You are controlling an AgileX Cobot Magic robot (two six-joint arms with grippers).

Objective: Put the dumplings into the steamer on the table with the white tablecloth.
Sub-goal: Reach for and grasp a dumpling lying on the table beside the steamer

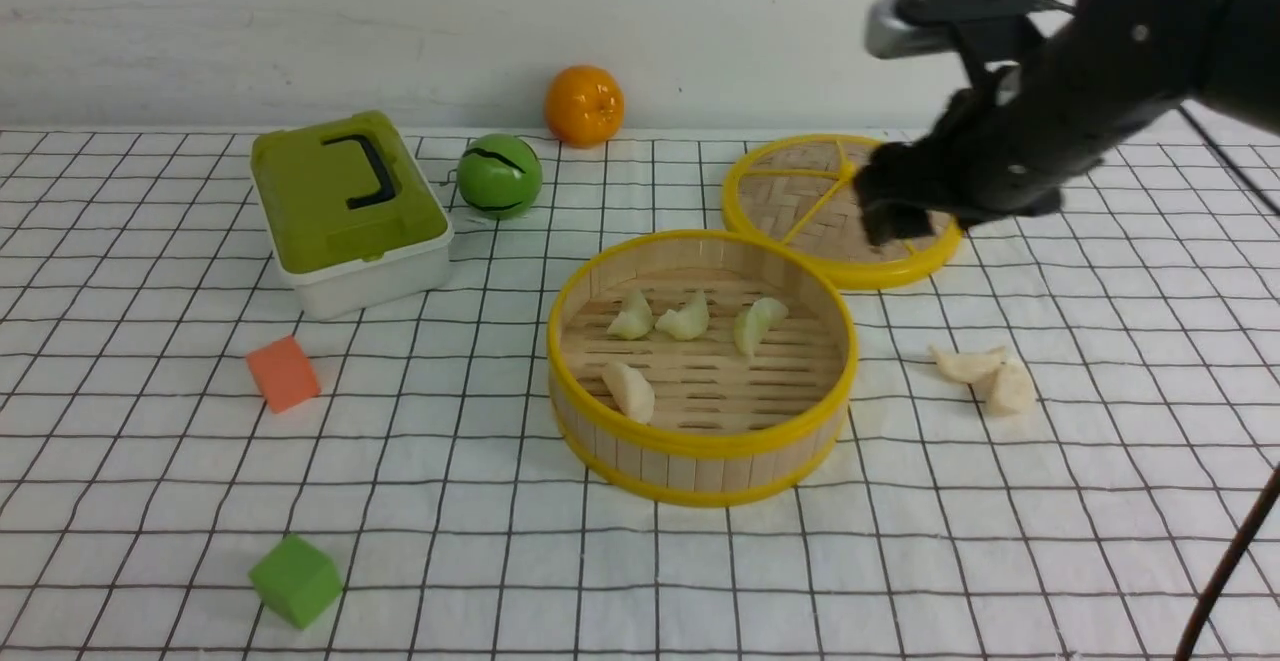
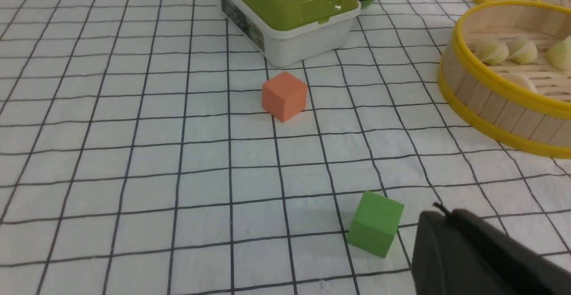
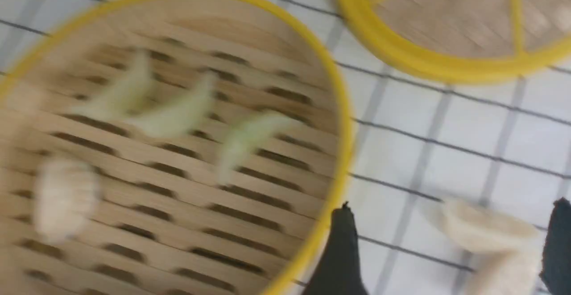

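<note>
steamer: round bamboo-slat basket (image 1: 700, 444), yellow rims, slatted floor; sits mid-table on the white tablecloth (image 1: 500, 541) with the black grid.
inside: four dumplings (image 1: 686, 318). Three pale green in a row at the far side, one cream (image 1: 630, 391) by the front-left wall.
outside: two cream dumplings (image 1: 1010, 389), touching each other, on the cloth right of the steamer and apart from it.
lid: woven, yellow-rimmed (image 1: 790, 191), flat just behind-right of the steamer.
right gripper (image 3: 451, 223): up off the table over the lid's right edge; fingers spread wide, gripping nothing, touching nothing. Wrist view is blurred.
left gripper (image 2: 473, 250): only a dark bit shows, near the green cube (image 2: 374, 223); closed.
</note>
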